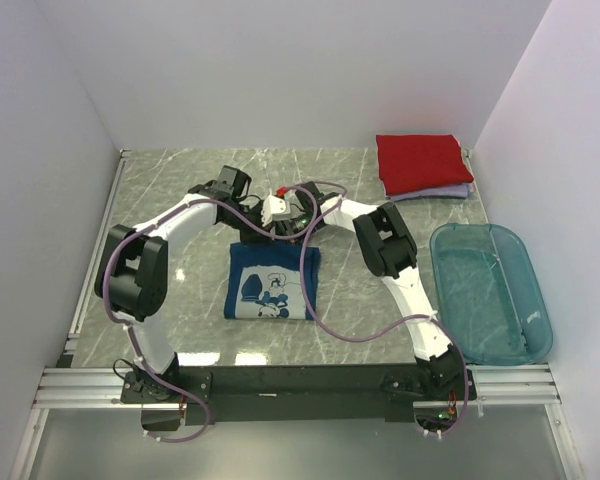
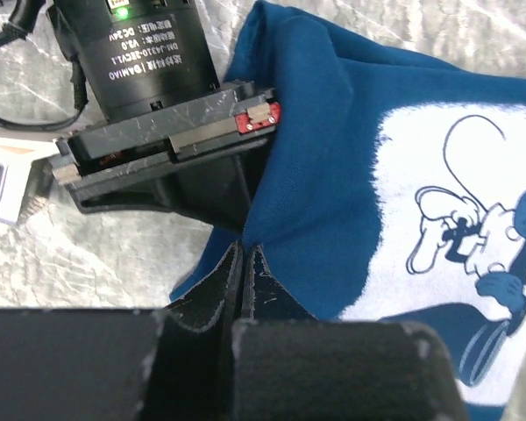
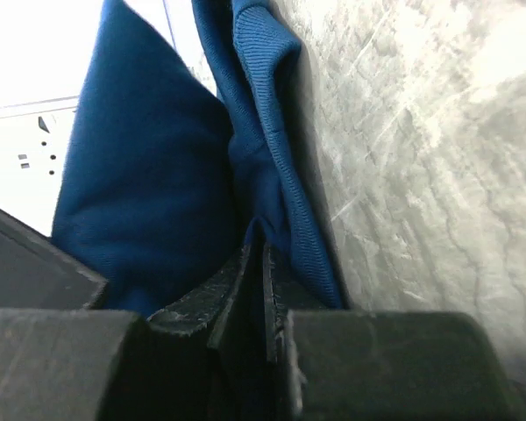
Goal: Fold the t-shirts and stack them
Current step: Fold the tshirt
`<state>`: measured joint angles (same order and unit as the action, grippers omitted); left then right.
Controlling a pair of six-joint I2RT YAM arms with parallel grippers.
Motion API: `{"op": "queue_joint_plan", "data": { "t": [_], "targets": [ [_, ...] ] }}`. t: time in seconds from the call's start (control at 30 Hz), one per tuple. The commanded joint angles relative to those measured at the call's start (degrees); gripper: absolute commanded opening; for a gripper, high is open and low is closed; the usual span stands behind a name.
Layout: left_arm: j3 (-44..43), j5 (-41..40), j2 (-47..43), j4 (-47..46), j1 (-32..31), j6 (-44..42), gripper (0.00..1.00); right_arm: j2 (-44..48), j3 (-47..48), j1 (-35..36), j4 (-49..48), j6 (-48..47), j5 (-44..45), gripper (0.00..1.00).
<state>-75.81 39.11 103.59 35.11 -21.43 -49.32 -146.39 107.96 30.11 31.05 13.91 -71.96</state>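
Observation:
The dark blue t-shirt (image 1: 273, 282) with a white cartoon print lies partly folded on the marble table's middle. Both grippers meet at its far edge. My left gripper (image 1: 264, 225) is shut on the shirt's cloth (image 2: 307, 175); its fingertips (image 2: 256, 263) pinch a raised fold. My right gripper (image 1: 298, 228) is shut on the shirt's ribbed edge (image 3: 272, 175), down at the table. The right gripper's body (image 2: 158, 140) shows close in the left wrist view. A folded red t-shirt (image 1: 423, 162) lies on a folded pale lavender one (image 1: 442, 192) at the back right.
A translucent teal plastic tub (image 1: 490, 292) stands at the right edge. White walls close in the table on three sides. A metal rail (image 1: 90, 280) runs along the left edge. Purple cables loop over the blue shirt.

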Motion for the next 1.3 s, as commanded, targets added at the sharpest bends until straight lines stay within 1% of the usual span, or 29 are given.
{"op": "queue_joint_plan", "data": {
  "t": [0.0,0.17,0.23,0.27,0.3,0.33,0.37,0.4,0.43,0.47,0.5,0.57,0.6,0.63,0.67,0.77,0.8,0.83,0.87,0.93,0.97,1.03,1.13,1.27],
  "targets": [
    [-2.5,0.7,1.0,-2.5,0.1,-1.9,0.00,-3.0,1.4,0.0,4.1,-4.0,1.7,0.17],
    [-1.4,0.9,1.4,-5.0,0.2,-1.7,0.01,-1.9,1.3,-0.1,4.5,-4.8,2.5,0.17],
    [-0.5,1.1,1.1,-6.5,0.2,-1.5,0.01,-1.2,2.1,-0.3,5.3,-6.2,3.8,0.20],
    [-0.1,1.0,1.1,-6.8,0.2,-1.7,0.01,-1.0,3.8,-0.6,7.3,-7.0,5.7,0.22],
    [0.1,0.9,1.0,-6.8,0.1,-1.7,0.04,-0.7,5.1,-0.8,8.7,-7.9,7.0,0.25],
    [0.1,0.8,0.9,-6.6,0.1,-1.8,0.13,-0.4,6.5,-1.1,10.1,-10.0,8.3,0.28],
    [0.0,0.5,0.1,-6.6,0.2,-1.6,0.25,0.1,9.5,-2.1,12.8,-12.0,11.6,0.35],
    [0.0,0.6,-0.6,-6.4,0.5,-1.5,0.25,0.1,10.9,-2.6,13.9,-12.1,13.2,0.38],
    [-0.1,1.1,-1.4,-5.2,0.8,-1.3,0.32,1.0,12.1,-3.1,15.1,-13.4,14.7,0.42],
    [-0.9,2.9,-3.2,-4.2,1.1,-1.4,0.36,1.6,14.1,-3.6,17.5,-15.9,16.5,0.46],
    [-1.7,4.2,-4.0,-2.8,2.1,-1.1,0.41,2.9,15.0,-4.3,18.7,-18.9,19.3,0.58],
    [-4.8,7.5,-5.2,1.5,4.1,1.8,0.44,5.3,16.2,-4.9,21.4,-23.5,23.8,0.69],
    [-5.8,8.6,-5.4,2.9,5.1,3.6,0.44,6.1,16.5,-5.1,21.9,-24.5,25.4,0.70],
    [-6.9,9.7,-5.2,4.8,6.0,8.1,0.43,7.0,16.8,-5.4,22.8,-25.5,26.3,0.70],
    [-8.5,12.0,-4.8,6.0,7.2,10.3,0.44,7.9,16.8,-5.8,23.2,-26.2,26.9,0.71],
    [-9.2,14.1,-2.1,8.1,13.1,17.8,0.46,10.9,16.2,-7.6,25.1,-29.4,28.3,0.71],
    [-8.7,15.0,-1.5,7.5,14.1,19.5,0.52,12.0,15.7,-8.0,25.6,-29.8,28.5,0.71],
    [-8.0,14.8,-0.5,6.2,14.9,23.5,0.53,12.5,14.3,-8.8,26.5,-30.2,28.8,0.71],
    [-7.4,14.4,0.1,4.5,15.9,24.9,0.54,13.2,13.6,-9.1,27.1,-31.0,28.7,0.71],
    [-7.9,12.6,2.3,3.3,16.0,27.5,0.55,13.6,11.8,-10.0,29.8,-32.0,27.4,0.71],
    [-8.2,12.1,3.2,1.6,16.0,28.7,0.57,13.8,11.1,-10.1,30.5,-33.1,27.2,0.71],
    [-9.5,11.2,6.2,0.9,16.0,32.0,0.57,13.9,8.7,-10.1,30.7,-33.0,26.7,0.71],
    [-10.8,9.9,10.2,-0.6,16.2,35.9,0.57,13.1,8.0,-10.1,32.1,-32.8,25.9,0.71],
    [-10.7,8.0,12.7,-4.2,16.2,40.4,0.56,12.4,7.0,-10.1,32.0,-32.7,25.6,0.69]
  ]
}}
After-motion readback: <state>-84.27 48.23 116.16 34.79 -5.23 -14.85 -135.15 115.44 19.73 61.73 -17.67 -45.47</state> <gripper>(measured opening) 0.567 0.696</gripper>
